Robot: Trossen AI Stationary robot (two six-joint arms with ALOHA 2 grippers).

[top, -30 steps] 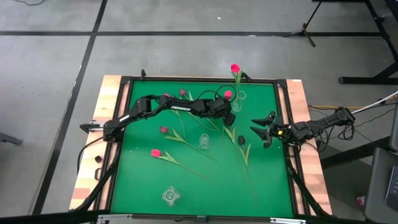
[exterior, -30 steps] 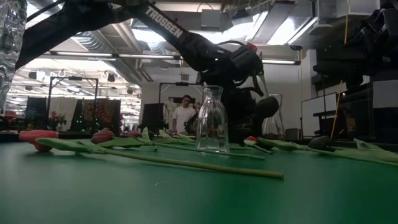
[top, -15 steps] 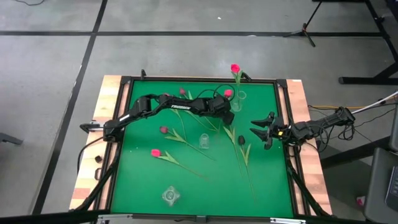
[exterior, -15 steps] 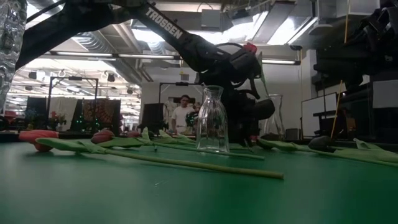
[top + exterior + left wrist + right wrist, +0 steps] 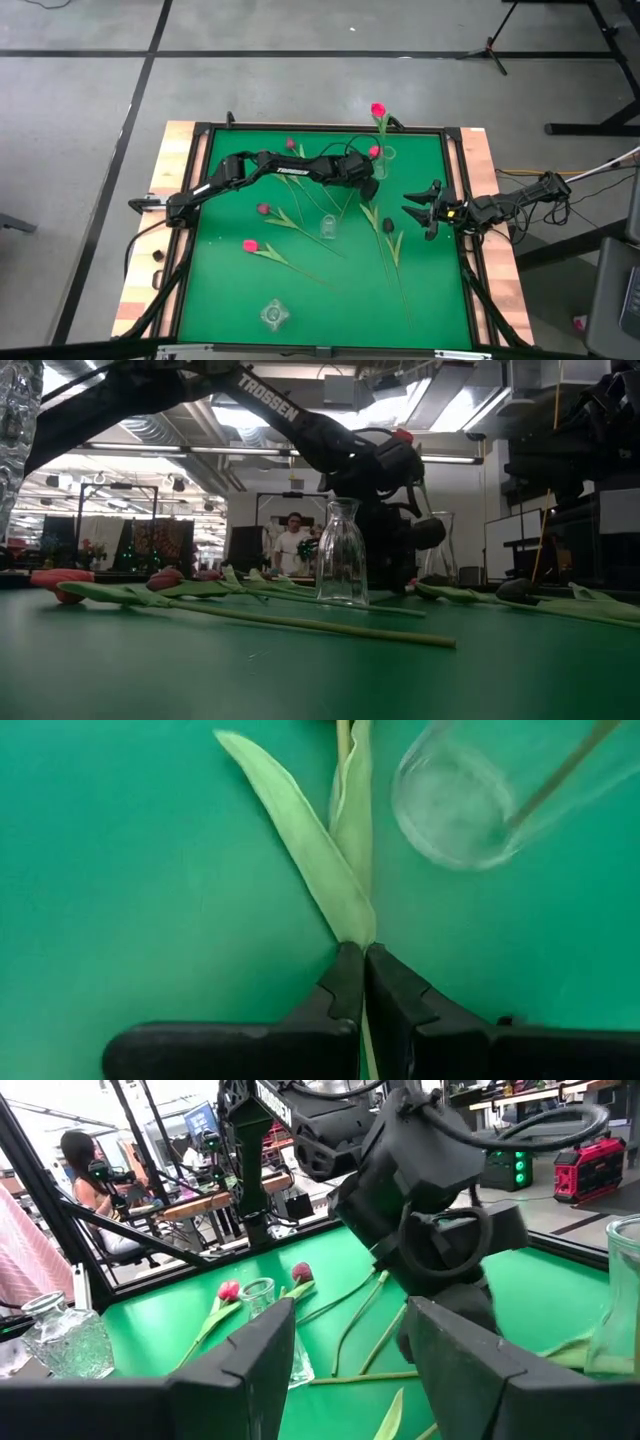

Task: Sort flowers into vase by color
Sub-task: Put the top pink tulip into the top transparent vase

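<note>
Two-finger left gripper (image 5: 362, 970) clamped on thin green stem (image 5: 353, 925), prob. tulip; rt gripper (image 5: 345, 1355) apart.

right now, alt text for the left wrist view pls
The left pincer is shut on a green tulip stem just below its leaves, over the green mat. A clear glass vase stands beside the leaves.

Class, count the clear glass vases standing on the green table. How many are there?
3: one vase near the back edge holding a pink-red tulip, one vase mid-table, one vase near the front edge. None seems hidden.
</note>
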